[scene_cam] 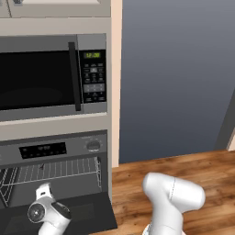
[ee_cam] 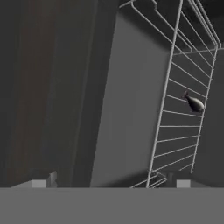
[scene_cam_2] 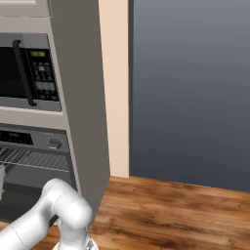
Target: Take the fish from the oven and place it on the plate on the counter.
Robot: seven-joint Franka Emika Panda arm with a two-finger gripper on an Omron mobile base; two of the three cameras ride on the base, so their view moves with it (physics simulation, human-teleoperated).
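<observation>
Fish: though it shows as no more than a small dark sliver, the fish (ee_cam: pixel 194 104) lies on the wire rack inside the oven, well apart from the fingertips; in the left base view it is a tiny dark mark (scene_cam: pixel 41 167) on the rack's grid.
Handling: judging by its size it is light; it is slim and tapered with a thin tail, so probably slippery on a narrow pinch. Whether it is stiff or soft cannot be told.
Where to grip: across the thickest part of the body, not the tail, with the fingers coming down between the wires so that they do not catch.
Wire rack: the wire rack (scene_cam: pixel 55 170) is thin white wire with gaps; the fish rests on the wires, not on a tray.
Oven: the oven (scene_cam: pixel 94 146) stands with its door (scene_cam: pixel 82 213) dropped flat, cavity exposed.
Gripper: the gripper (scene_cam: pixel 43 195) hangs over the open door in front of the cavity, its jaws spread wide and holding nothing.
Microwave: the microwave (scene_cam: pixel 94 75) sits above the oven, shut.
Plate: not placed yet; the fish is not yet lifted.
</observation>
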